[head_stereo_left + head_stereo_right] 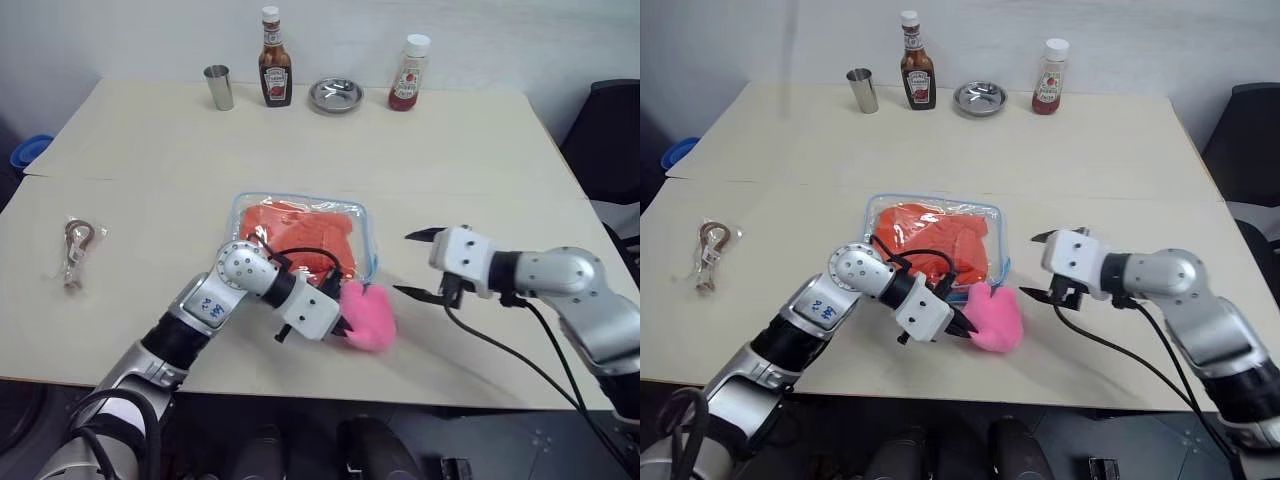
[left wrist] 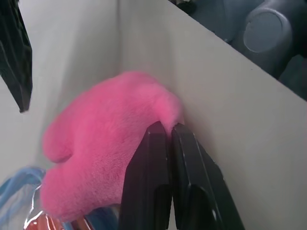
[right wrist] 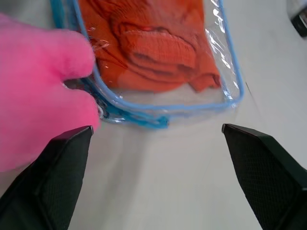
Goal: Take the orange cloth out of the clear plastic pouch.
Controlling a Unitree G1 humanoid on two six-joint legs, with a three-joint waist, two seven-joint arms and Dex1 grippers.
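Observation:
The clear plastic pouch (image 1: pixel 366 232) with light blue edging lies flat at the table's middle, and the orange cloth (image 1: pixel 300 235) is folded inside it. A pink plush charm (image 1: pixel 370 318) hangs off the pouch's near right corner. My left gripper (image 1: pixel 343 325) is shut on that charm; the left wrist view shows its fingertips (image 2: pixel 158 132) pinching the plush (image 2: pixel 105 143) at its edge. To the right of the pouch and apart from it, my right gripper (image 1: pixel 420 266) stands open, pointing at the pouch. Between its spread fingers the right wrist view shows the pouch's edge (image 3: pixel 192 106) and the cloth (image 3: pixel 158 48).
Along the far edge stand a metal cup (image 1: pixel 218 87), a dark sauce bottle (image 1: pixel 274 60), a small metal bowl (image 1: pixel 335 95) and a red ketchup bottle (image 1: pixel 408 74). A bagged metal clip (image 1: pixel 75 250) lies at the left. A black chair (image 1: pixel 605 140) stands off the right side.

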